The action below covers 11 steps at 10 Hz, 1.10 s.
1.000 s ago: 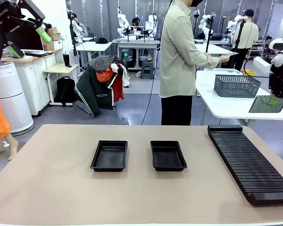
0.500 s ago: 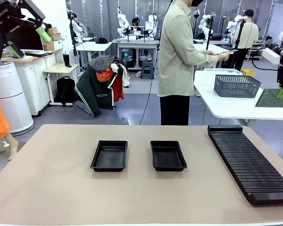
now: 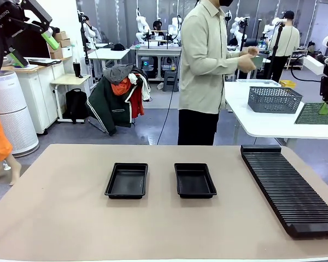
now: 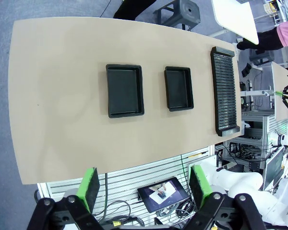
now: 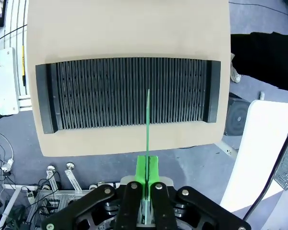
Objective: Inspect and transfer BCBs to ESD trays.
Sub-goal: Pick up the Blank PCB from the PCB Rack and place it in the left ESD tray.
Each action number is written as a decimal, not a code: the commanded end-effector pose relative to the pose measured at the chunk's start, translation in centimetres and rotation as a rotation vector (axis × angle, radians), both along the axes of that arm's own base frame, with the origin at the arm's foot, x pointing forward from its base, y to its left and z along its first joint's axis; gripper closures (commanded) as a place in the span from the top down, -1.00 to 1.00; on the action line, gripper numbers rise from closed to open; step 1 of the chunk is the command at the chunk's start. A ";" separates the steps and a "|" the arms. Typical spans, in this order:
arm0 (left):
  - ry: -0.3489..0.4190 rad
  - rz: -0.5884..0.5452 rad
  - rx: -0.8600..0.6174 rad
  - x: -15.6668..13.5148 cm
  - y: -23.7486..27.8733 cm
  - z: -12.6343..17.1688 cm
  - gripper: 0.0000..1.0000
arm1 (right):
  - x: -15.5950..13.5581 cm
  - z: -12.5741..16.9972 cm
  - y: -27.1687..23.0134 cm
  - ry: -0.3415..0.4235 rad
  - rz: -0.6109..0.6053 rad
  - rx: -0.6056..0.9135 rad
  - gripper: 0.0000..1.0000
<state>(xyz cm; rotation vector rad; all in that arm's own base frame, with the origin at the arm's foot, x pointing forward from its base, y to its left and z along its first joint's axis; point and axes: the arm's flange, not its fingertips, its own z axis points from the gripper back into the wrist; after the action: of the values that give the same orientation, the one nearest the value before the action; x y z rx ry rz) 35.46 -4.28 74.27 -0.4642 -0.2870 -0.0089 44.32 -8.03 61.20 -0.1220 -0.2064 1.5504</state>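
We have the right gripper (image 5: 147,178) pinched shut on the upper edge of one BCB (image 5: 148,112). The board hangs from the green pads as a thin line, edge-on to the wrist camera, high over the slotted rack (image 5: 96,93). From the front it shows its green speckled face at the far right, beneath the gripper, well above the table (image 3: 60,207) and well apart from both ESD trays. The left gripper (image 4: 144,191) stands wide open with nothing between its pads, raised far over the table's left side and looking down on the trays. The left tray (image 3: 126,195) and the right tray (image 3: 195,195) lie empty, side by side in the middle. The person (image 3: 205,65) stands at the far side, turned toward another table with something small in both hands; we cannot tell what it is.

We judge that the board is up for inspection and that its transfer is not yet begun. The grip takes only one edge, so the board can swing. We should hold it steady while its face is checked, then travel slowly without sharp wrist turns. The right tray is the nearer one. Over it we should roll the wrist until the board lies level, line its long side up with the tray's, lower it inside the flared rim so no corner catches, and part the fingers only when it is nearly resting on the floor of the tray
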 end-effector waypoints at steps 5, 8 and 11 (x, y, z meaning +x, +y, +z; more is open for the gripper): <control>-0.001 -0.004 -0.009 -0.1 0.1 -0.1 1.00 | 0.0 0.0 -0.1 0.000 -0.004 -0.005 -1.00; -0.001 -0.004 -0.009 -0.1 0.1 -0.1 1.00 | 0.8 -1.0 0.6 0.048 -0.065 0.044 -0.95; -0.001 -0.004 -0.009 -0.1 0.1 -0.1 1.00 | -3.2 -2.2 3.1 0.133 -0.082 0.116 -0.95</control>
<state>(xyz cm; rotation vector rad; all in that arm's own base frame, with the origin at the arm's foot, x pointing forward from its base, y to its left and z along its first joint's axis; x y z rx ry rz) 35.47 -4.28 74.27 -0.4642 -0.2870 -0.0090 43.56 -6.52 59.00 -0.0053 -0.1607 1.4945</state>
